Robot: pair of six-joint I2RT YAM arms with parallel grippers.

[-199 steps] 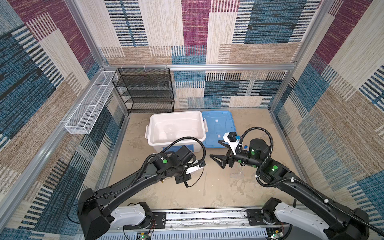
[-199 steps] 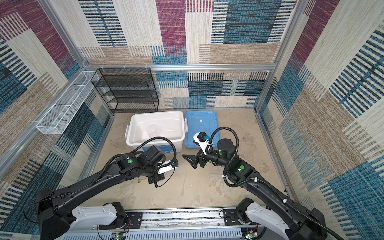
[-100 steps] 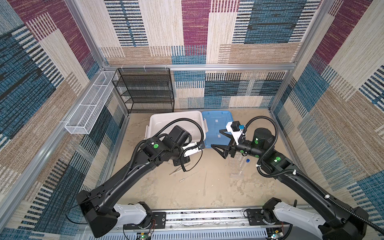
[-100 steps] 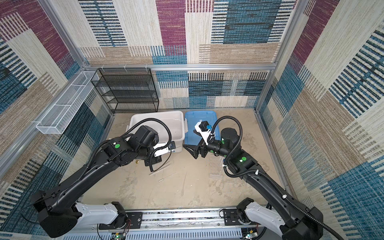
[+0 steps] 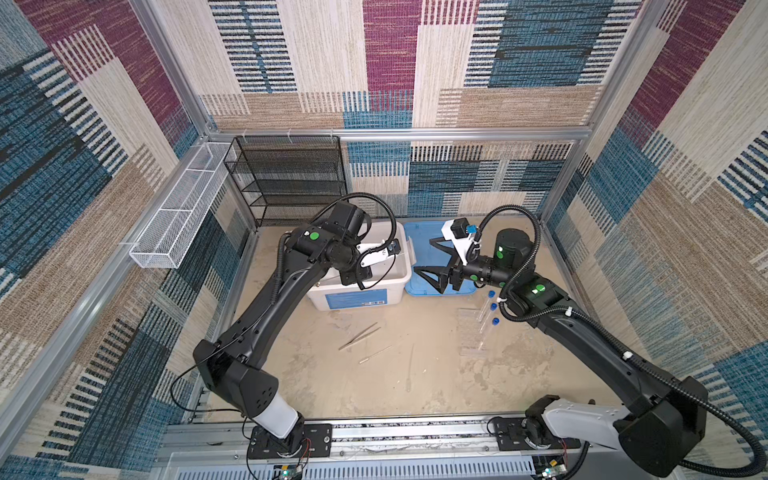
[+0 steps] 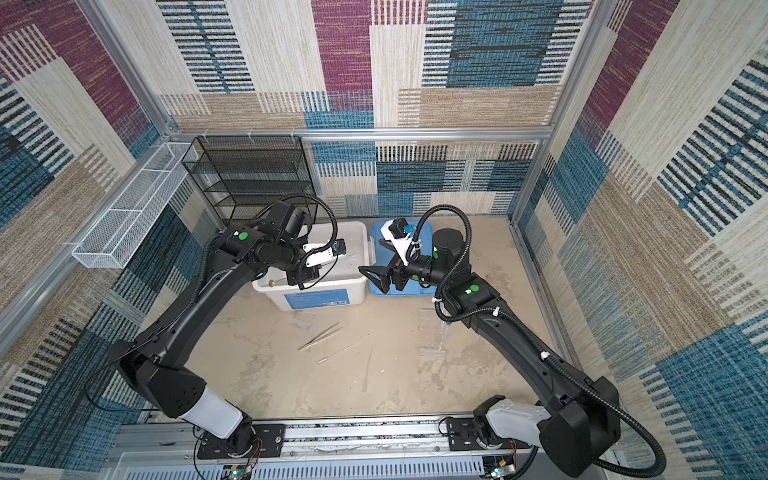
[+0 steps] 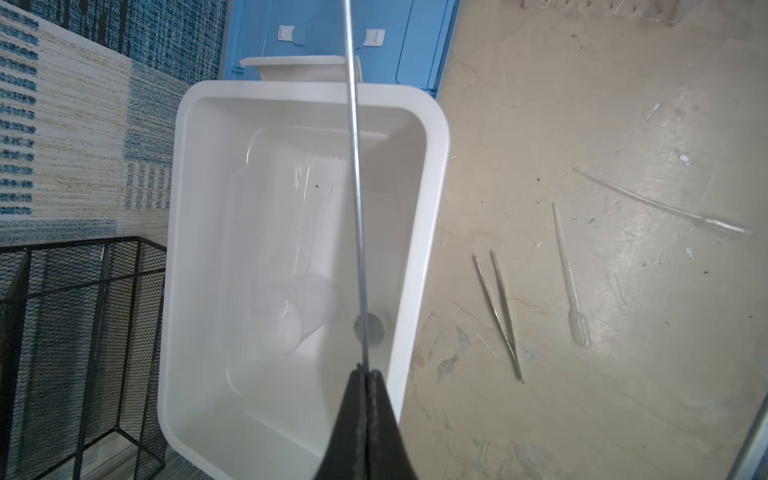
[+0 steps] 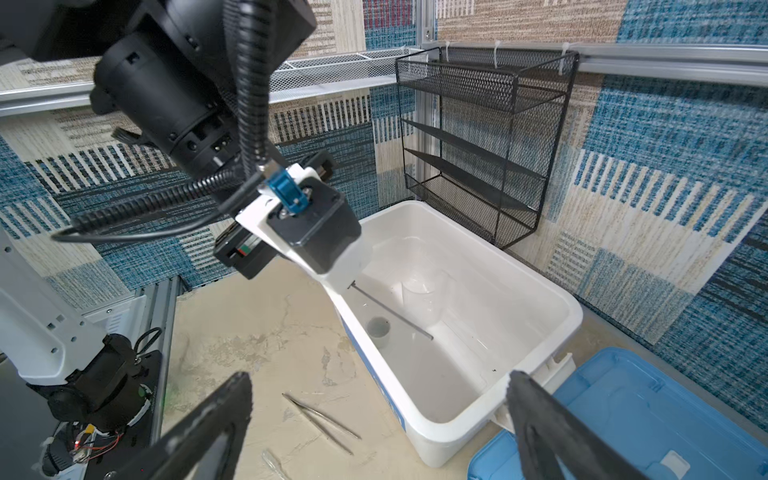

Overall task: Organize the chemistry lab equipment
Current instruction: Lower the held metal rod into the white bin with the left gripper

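- Three blue-capped test tubes [image 5: 485, 316] lie side by side on the clear tube rack [image 5: 471, 332], right side of the worktop [image 5: 415, 386].
- One pair of metal tweezers [image 5: 359, 336] lies mid-worktop; two clear pipettes [image 7: 569, 274] lie near it.
- One thin metal rod [image 7: 356, 187], straight and grey, is pinched in the closed left end effector [image 7: 365, 376], above the white bin [image 7: 432, 216].
- In the bin: one clear beaker [image 8: 424, 291] and one small clear cup [image 8: 378, 328].
- Right end effector [image 8: 378, 419] is spread wide and empty, near the blue lid [image 8: 648, 415].
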